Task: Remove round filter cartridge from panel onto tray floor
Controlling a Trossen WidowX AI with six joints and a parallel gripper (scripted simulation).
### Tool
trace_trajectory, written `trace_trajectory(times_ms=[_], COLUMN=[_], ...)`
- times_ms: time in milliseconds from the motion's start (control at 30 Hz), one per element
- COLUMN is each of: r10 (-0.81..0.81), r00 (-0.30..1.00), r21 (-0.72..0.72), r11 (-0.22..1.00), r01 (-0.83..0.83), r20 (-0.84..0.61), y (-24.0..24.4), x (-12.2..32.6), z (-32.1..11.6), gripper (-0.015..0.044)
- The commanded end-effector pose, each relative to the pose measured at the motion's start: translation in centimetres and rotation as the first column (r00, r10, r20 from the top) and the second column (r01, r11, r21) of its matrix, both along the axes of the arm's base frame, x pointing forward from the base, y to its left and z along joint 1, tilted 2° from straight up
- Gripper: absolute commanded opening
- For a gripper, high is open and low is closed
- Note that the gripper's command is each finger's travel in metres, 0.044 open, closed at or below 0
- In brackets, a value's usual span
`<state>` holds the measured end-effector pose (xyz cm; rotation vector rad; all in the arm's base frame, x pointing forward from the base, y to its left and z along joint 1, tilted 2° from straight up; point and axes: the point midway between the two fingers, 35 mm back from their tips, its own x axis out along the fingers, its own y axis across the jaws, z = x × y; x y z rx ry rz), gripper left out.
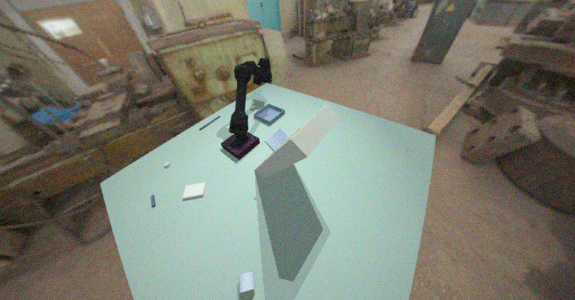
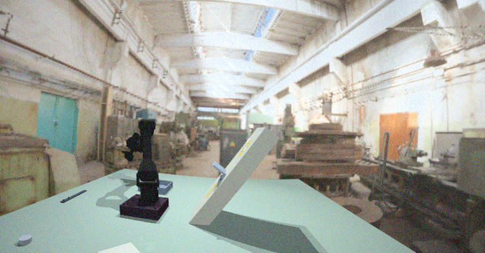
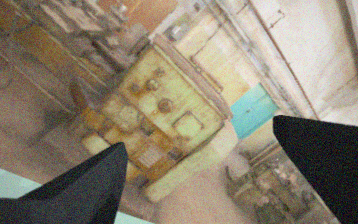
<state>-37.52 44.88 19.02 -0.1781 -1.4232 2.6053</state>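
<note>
"So, where's the cartridge?"

"Can't make it out! The service panel leans steeply over the bench, its face turned too far away to show whether the cartridge sits in it."

"Anything on that face?"

"Yes, a pale blue piece juts out from it, with yellow markings above and below in the exterior view."

"And the tool?"

"Spread wide, nothing between its fingers! It hangs high, well apart from the panel, on the black arm, which rises from a dark base."

"The tray?"

"The blue-grey tray lies flat near the base, no cartridge visible inside from the top!"

"Further out?"

"A thin dark bar lies on the arm's other side from the panel. Then comes a small pale disc, a flat white block, a short dark piece and, close to the top picture's lower edge, a rounded white piece."
</note>
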Motion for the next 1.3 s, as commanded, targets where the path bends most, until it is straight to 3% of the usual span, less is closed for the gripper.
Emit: trace_trajectory(times_ms=[0,367,767,1267], r10=[-0.006,-0.365,-0.738,-0.945], r00=[1.000,0.931,0.660,0.130], r21=[-0.004,-0.051,-0.058,0.016], r11=[1.000,0.929,0.660,0.141], r01=[0.006,0.366,0.749,0.990], r20=[-0.001,0.031,0.139,0.300], y=[0.1,7.2,8.7,-1.1], x=[0.2,14.1,33.7,55.9], z=[0.0,3.4,6.5,9.2], gripper=[0.0374,0.0099,0.0099,0.0099])
